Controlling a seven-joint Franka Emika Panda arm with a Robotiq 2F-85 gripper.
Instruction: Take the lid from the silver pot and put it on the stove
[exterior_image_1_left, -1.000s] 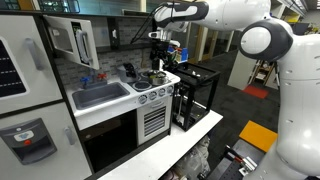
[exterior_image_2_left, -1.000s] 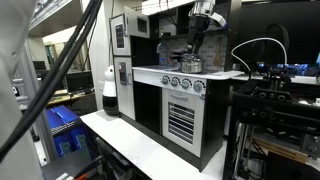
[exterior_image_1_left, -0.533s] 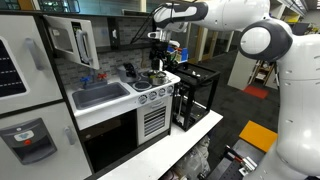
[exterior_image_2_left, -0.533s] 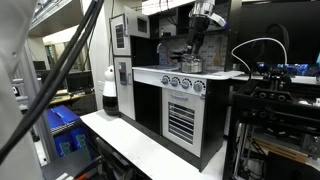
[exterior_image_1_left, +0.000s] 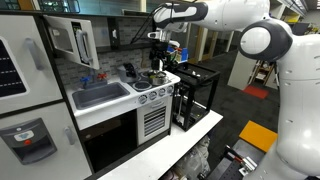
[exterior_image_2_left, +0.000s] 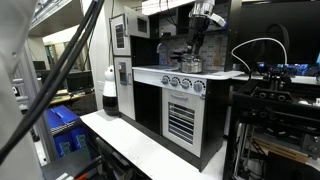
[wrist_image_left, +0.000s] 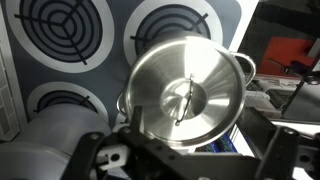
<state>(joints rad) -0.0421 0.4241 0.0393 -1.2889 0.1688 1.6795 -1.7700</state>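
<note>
In a lab room with a white toy kitchen, the lid (wrist_image_left: 187, 95) sits flat on the silver pot (wrist_image_left: 246, 68), which stands on the dark cooktop of the stove (exterior_image_1_left: 150, 95) among round burners (wrist_image_left: 60, 30). The claw (exterior_image_1_left: 157, 60) hangs directly above the lid, its fingers spread apart and gripping nothing. A grey sink (exterior_image_1_left: 100, 95) lies in the counter beside the stove.

Dim, backlit exterior views; wrist view sharp, glare on the lid (wrist_image_left: 187, 98).

The arm (exterior_image_1_left: 225, 14) reaches across, its end effector (exterior_image_1_left: 157, 60) pointing straight down, fingers (wrist_image_left: 95, 156) spread wide.
</note>
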